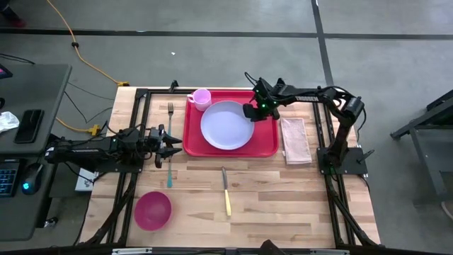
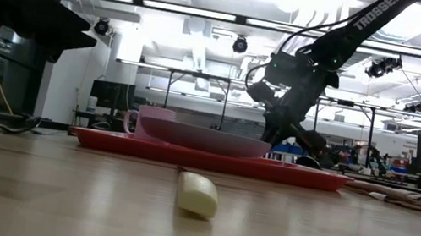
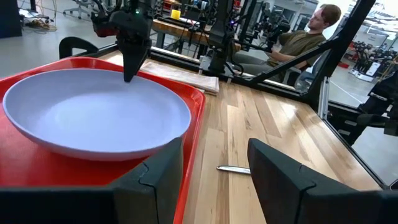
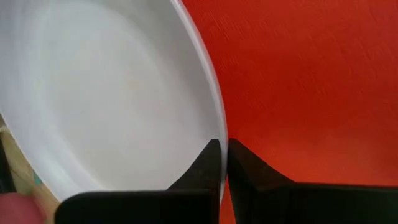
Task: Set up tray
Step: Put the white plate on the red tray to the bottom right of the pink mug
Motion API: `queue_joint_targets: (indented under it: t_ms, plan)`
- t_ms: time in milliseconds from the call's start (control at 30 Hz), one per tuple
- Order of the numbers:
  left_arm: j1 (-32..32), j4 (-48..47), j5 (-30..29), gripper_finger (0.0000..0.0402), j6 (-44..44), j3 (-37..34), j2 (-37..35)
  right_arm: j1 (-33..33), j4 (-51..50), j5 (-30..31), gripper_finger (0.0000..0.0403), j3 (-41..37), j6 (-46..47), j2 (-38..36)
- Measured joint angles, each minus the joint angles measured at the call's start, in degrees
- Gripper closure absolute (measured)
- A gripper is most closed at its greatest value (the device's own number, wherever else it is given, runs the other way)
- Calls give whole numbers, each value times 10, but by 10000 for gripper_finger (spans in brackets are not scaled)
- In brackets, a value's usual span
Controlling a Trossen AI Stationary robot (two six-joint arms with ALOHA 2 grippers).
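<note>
High view, looking straight down: the red tray [image 1: 265, 145] sits at the far middle of the wooden table [image 1: 283, 205], carrying a lavender plate [image 1: 227, 126] and, at its far left corner, a pink cup [image 1: 201, 98]. The right gripper [image 1: 249, 112], fingers pressed shut, is poised at the plate's right edge over the tray; its own wrist camera shows the closed fingertips [image 4: 219, 163] right at the plate's rim, though whether they pinch the rim or merely meet beside it cannot be told. The left gripper [image 1: 170, 146] hovers just off the tray's left edge with its fingers spread and nothing between them, close to a fork [image 1: 170, 117] lying on the table. A yellow-handled knife [image 1: 226, 193] and a pink bowl [image 1: 153, 210] wait nearer the front, and a folded cloth napkin [image 1: 295, 139] lies just right of the tray. A seated person [image 3: 297, 43] is visible in the room beyond. The likely hazard here: a sideways move by the shut right gripper could catch the plate's rim and shove it against the cup, or tip it; the left arm, raised beside the tray, could nudge the tray or sweep the fork askew.
</note>
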Motion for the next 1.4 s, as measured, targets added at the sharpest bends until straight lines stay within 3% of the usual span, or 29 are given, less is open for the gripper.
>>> queue_joint_targets:
  t_ms: [1400]
  plan:
    - [0,1,0,190,-2,0,0,5,22,56,402,0,-43,22]
